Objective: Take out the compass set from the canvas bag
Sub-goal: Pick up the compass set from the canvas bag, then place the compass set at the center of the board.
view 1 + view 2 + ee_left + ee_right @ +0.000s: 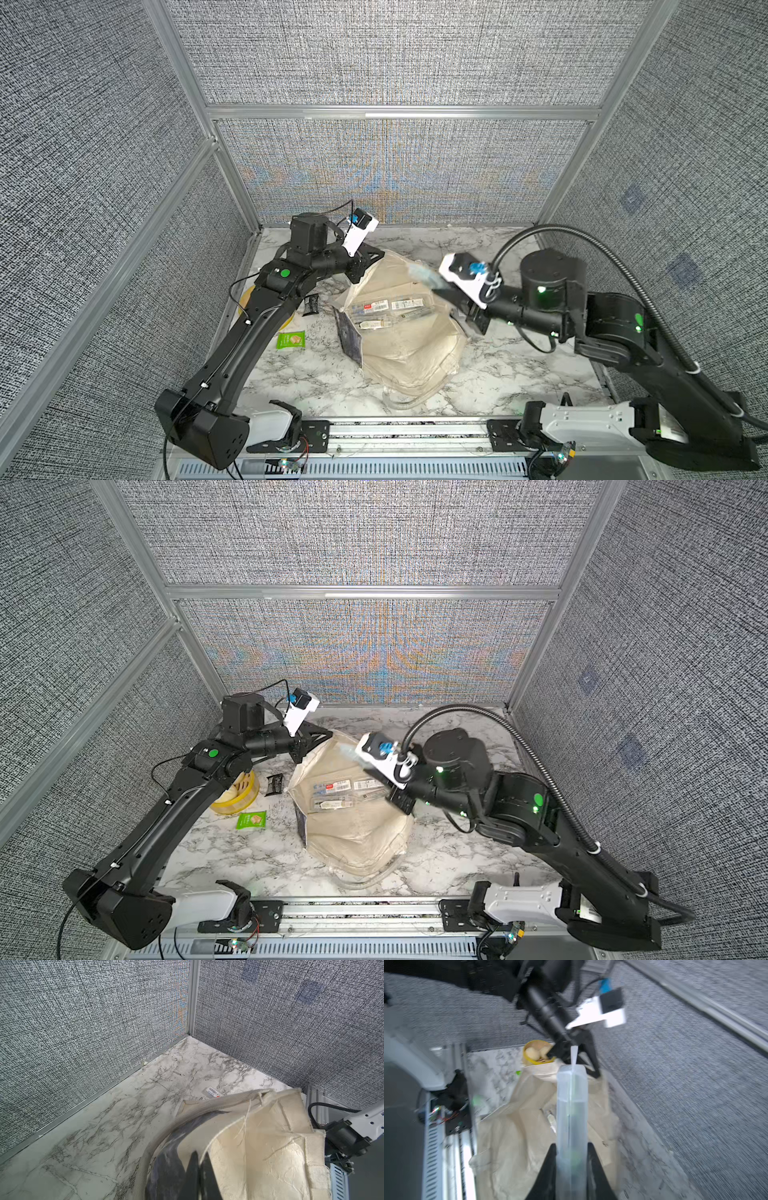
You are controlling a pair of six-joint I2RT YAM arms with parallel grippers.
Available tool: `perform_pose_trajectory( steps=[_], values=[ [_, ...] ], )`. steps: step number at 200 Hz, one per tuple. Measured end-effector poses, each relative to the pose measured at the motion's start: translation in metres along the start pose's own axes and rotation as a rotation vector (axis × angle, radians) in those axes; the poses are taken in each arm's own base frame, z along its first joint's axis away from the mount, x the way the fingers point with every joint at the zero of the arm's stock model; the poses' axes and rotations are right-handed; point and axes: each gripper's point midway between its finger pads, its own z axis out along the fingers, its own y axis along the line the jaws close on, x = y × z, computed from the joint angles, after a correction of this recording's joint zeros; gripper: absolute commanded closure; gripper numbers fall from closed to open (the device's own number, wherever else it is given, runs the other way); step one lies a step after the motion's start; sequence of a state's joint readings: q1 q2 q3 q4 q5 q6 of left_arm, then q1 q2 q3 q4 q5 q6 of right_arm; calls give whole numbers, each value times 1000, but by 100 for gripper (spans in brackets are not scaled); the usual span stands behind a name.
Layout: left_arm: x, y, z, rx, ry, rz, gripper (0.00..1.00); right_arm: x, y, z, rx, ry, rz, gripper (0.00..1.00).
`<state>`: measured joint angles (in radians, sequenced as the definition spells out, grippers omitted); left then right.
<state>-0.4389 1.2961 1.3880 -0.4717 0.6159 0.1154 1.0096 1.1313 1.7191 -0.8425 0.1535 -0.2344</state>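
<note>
Taking the top views as a clock face with the back wall at 12, a yellow bowl [235, 798] sits at 9 o'clock on the marble table [519, 374], half hidden under the left arm. Just past it toward the middle are a small black packet [311, 304] and, nearer 8 o'clock, a green packet [291, 340].

The left gripper [371, 258] is clamped tight on the rim of the canvas bag [411, 345] at the bag's 11 o'clock corner. In the left wrist view, cream cloth is pinched between its fingers.

The bag lies slumped at the table's centre with its mouth gaping upward. A dark printed panel [349, 340] shows along its 8 o'clock edge. Several flat clear packs with labels [386, 313] lie inside, at about the bag's 11 o'clock.

The right arm reaches in from 3 o'clock. The right gripper [572, 1145] is closed on the compass set [572, 1105], a long clear plastic case held edge-on between the jaws. The case is raised over the bag's 1 o'clock part, with its free end pointing to about 10 o'clock. Its contents are too blurred to make out.
</note>
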Motion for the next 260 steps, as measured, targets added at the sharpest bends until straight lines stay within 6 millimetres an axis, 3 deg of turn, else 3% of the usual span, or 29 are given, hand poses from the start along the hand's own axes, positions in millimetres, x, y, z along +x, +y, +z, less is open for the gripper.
perform_pose_trajectory(
  steps=[23, 46, 60, 72, 90, 123, 164, 199, 230, 260],
  values=[
    [0, 0, 0, 0, 0, 0, 100, 19, -75, -3, 236, 33, 167, 100],
    [0, 0, 1, 0, -1, 0, 100, 66, -142, 4, 430, 117, 372, 100],
    [0, 0, 1, 1, -1, 0, 100, 110, -176, 12, 511, 182, 516, 100],
    [0, 0, 1, 1, -1, -3, 100, 160, -200, 14, 591, 249, 652, 100],
    [0, 0, 1, 3, -1, -2, 100, 233, -220, 14, 668, 339, 846, 100],
    [0, -1, 2, 14, -2, -5, 100, 349, -225, 32, 688, 515, 1085, 100],
    [0, -1, 2, 16, -1, -11, 100, 427, -206, 65, 575, 658, 1202, 100],
    [0, -1, 2, 17, -1, -11, 100, 467, -199, 76, 505, 729, 1264, 100],
    [0, -3, 2, 24, -1, -11, 100, 475, -189, 83, 449, 738, 1282, 100],
    [1, -4, 3, 37, -1, -13, 100, 481, -182, 85, 420, 745, 1297, 87]
  ],
)
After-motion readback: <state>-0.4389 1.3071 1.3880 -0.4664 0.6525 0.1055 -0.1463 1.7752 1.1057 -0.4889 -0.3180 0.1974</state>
